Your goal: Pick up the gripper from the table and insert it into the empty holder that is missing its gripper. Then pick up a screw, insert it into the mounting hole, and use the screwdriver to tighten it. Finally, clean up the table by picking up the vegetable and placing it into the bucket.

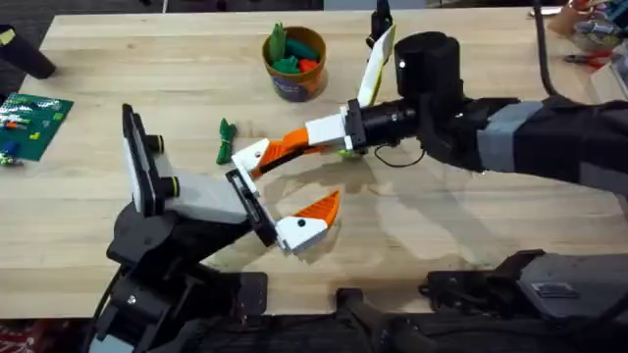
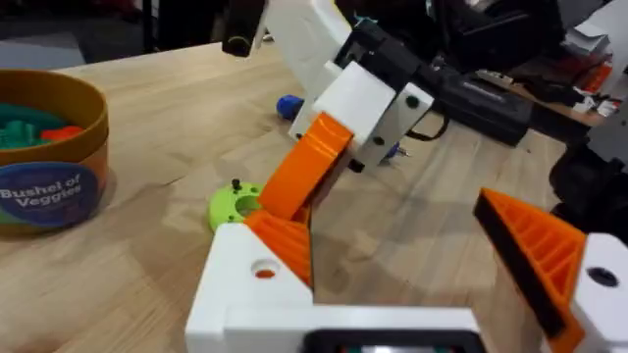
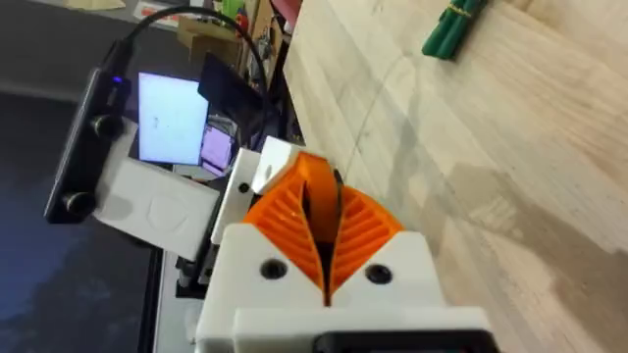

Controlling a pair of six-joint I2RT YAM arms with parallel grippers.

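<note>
The wooden table (image 1: 147, 59) has a smooth pale grain; its widest bare room lies along the left edge and in the near right corner, while the middle is crowded by both arms. The left arm ends in the holder (image 1: 206, 199), a white boxy block with a black face plate, near the front edge. The left gripper (image 1: 304, 181) (image 2: 392, 235) stands spread wide, with nothing gripped between its two sides. One side is a white finger with a ribbed orange wedge (image 1: 306, 224) (image 2: 549, 260). The other side is the finger piece (image 1: 253, 155) (image 2: 235, 284), which has an angular white base and a tapered orange body and sits at the holder's face plate. The right gripper (image 1: 280, 149) (image 2: 294, 191) (image 3: 319, 211) reaches in from the right edge with its ribbed orange pads pressed together, tips touching the orange body of the finger piece; whether they pinch it cannot be told. The slim dark-green vegetable (image 1: 226, 140) (image 3: 453, 27) lies flat just beyond the finger piece, apart from both arms. The round bucket (image 1: 294, 86) (image 2: 49, 196), with a tan rim and blue printed wall, stands near the far edge holding green and red toys. A lime-green ring (image 2: 234, 203) lies beside the right gripper's tips, and the blue screwdriver (image 2: 287, 105) lies past it. A green circuit board (image 1: 29, 123) sits at the left edge.
</note>
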